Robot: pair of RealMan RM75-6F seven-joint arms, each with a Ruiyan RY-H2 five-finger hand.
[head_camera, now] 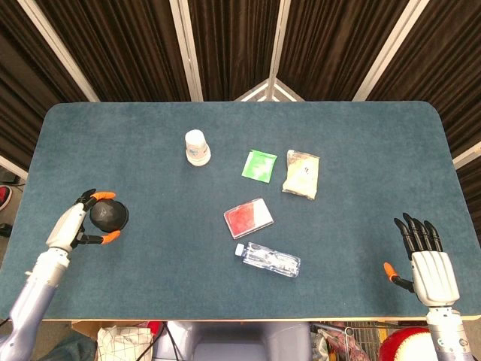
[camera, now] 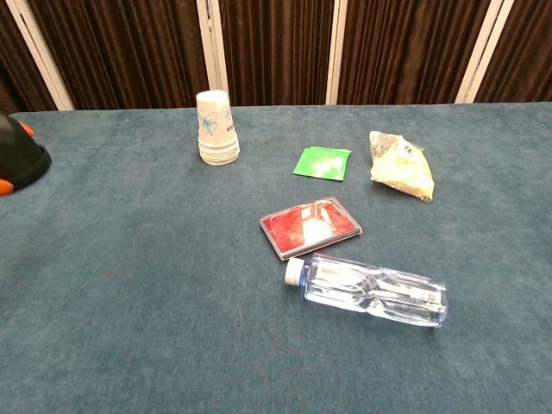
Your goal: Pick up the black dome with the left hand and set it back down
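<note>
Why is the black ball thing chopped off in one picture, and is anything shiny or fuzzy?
Chest view: the black dome sits at the left edge, so the frame crops it; the water bottle glints. Head view: the whole dome shows in the left hand; everything looks sharp.

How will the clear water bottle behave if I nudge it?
The water bottle lies on its side, so it will probably roll. Its clear plastic looks smooth, likely slippery. It may bump the red card close by.

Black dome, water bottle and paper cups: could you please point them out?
black dome [head_camera: 110,216], head view, its top.
water bottle [camera: 371,289], chest view, mid-body.
paper cups [camera: 216,129], chest view, side of the stack.
</note>
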